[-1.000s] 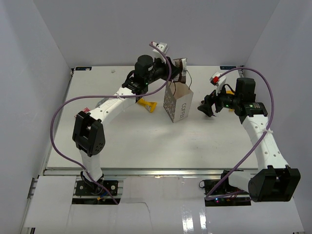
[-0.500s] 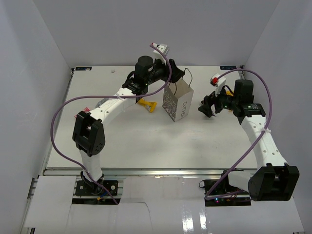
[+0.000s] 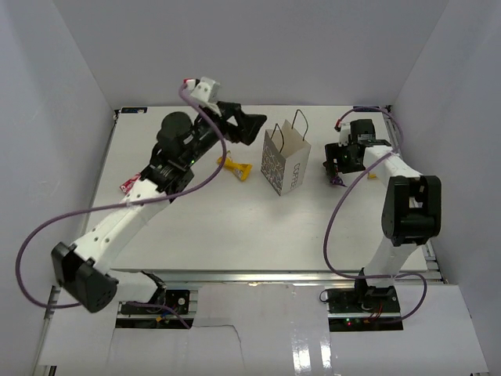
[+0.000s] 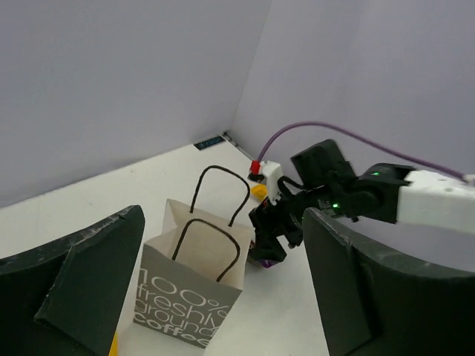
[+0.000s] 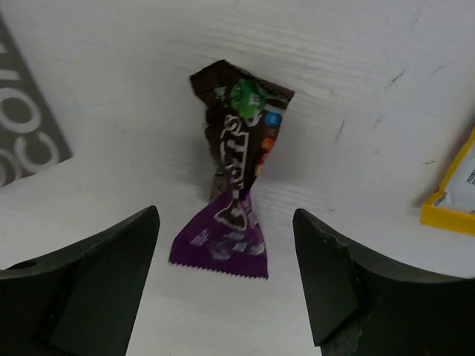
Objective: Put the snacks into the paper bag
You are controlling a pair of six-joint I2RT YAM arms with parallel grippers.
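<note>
The white paper bag [image 3: 286, 161] stands upright mid-table with its mouth open; the left wrist view shows its grey lettered side [image 4: 185, 293]. My left gripper [image 3: 254, 127] hangs open and empty in the air to the left of the bag [image 4: 223, 216]. My right gripper [image 3: 335, 163] is open, low over a purple-and-brown snack [image 5: 236, 182] lying on the table right of the bag, one finger on each side of it [image 5: 224, 216]. A yellow snack [image 3: 236, 167] lies left of the bag. A red-pink snack [image 3: 127, 185] lies at the far left.
Another yellow packet [image 5: 454, 191] lies just beside the right gripper, near the back right corner [image 4: 260, 190]. White walls enclose the table on three sides. The right arm [image 3: 407, 207] is folded back close to the right wall, its purple cable looping over the table.
The left gripper has opened and drawn back up and left from over the bag; the brown packet it held is gone from it. The right gripper moved toward the back and down over the purple snack.
</note>
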